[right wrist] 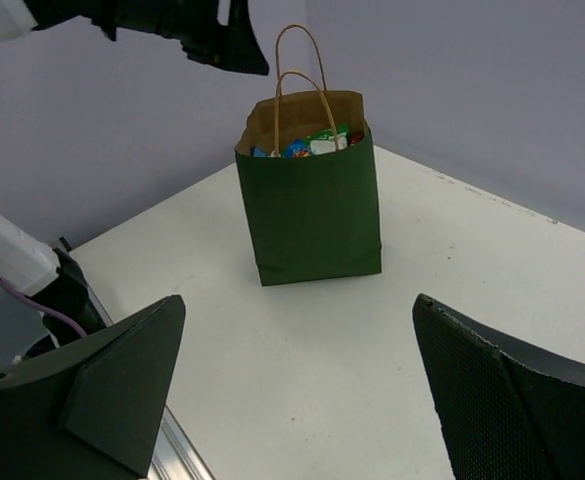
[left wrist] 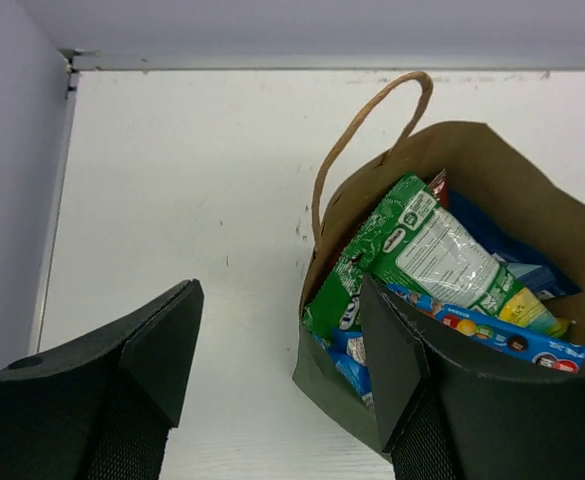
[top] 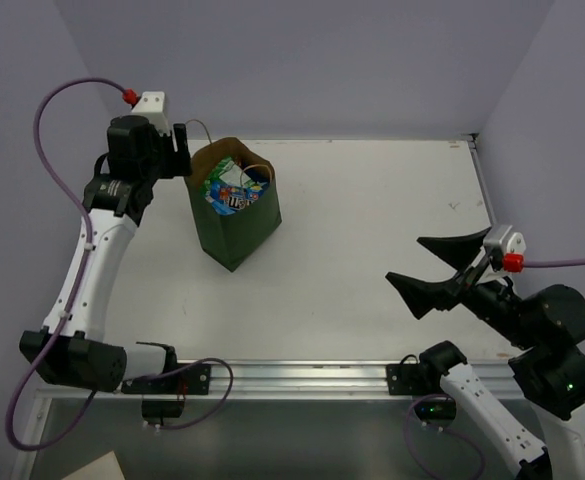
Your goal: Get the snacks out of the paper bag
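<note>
The dark green paper bag (top: 234, 212) stands upright at the back left of the table, its brown inside and tan handles showing. Snacks (top: 235, 186) fill its mouth: a green packet (left wrist: 427, 245) on top, blue-and-white packets (left wrist: 502, 340) under it. My left gripper (top: 184, 150) is open, just left of the bag's rim; in its wrist view one finger (left wrist: 397, 360) stands over the bag's mouth, the other (left wrist: 162, 345) outside over bare table. My right gripper (top: 434, 268) is open and empty, far right of the bag. The bag also shows in the right wrist view (right wrist: 312, 205).
The table's back edge meets the wall (left wrist: 312, 62) just behind the bag. An aluminium rail (top: 302, 375) runs along the near edge with the arm bases. The left arm's gripper (right wrist: 212, 35) hangs above the bag's left in the right wrist view.
</note>
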